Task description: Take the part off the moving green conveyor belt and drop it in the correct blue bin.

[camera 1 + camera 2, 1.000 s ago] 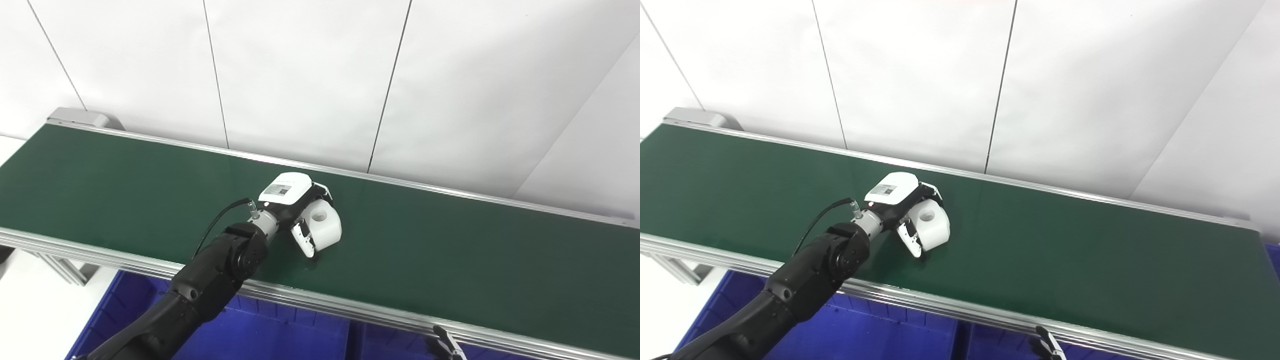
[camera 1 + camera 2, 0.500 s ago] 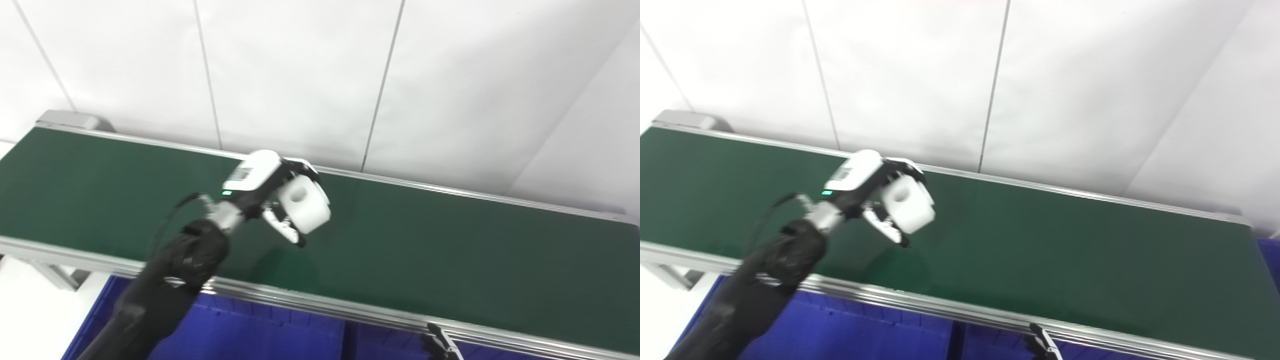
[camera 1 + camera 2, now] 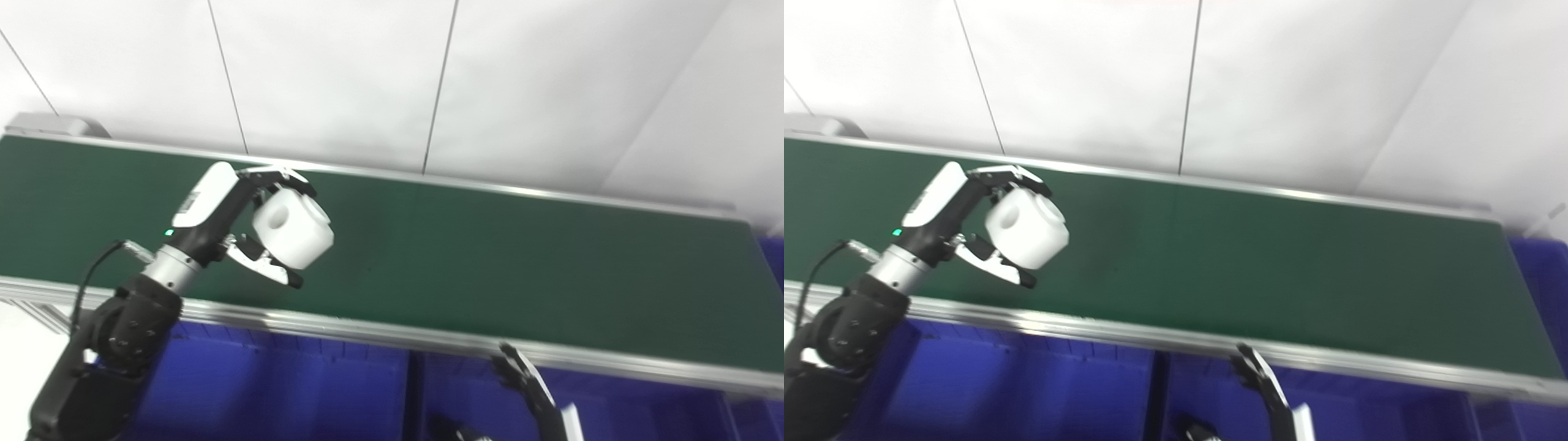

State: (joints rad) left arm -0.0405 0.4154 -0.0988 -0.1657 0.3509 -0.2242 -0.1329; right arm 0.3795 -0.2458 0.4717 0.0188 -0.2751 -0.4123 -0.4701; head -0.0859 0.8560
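Observation:
My left hand is shut on the part, a white block with a round hole in one face, and holds it in the air above the near half of the green conveyor belt. Fingers wrap over the block's top and the thumb presses from below. In the right eye view the same block sits in the left hand. Only the dark fingertips of my right hand rise from the bottom edge, in front of the blue bins; they look spread apart.
The belt's near aluminium rail runs across the picture with the blue bins below it, split by a divider. Another blue bin shows past the belt's right end. White wall panels stand behind the belt.
My left hand has lifted the white block off the belt and carried it up and toward the left. The camera has also shifted, and more of the right hand's fingers now show.

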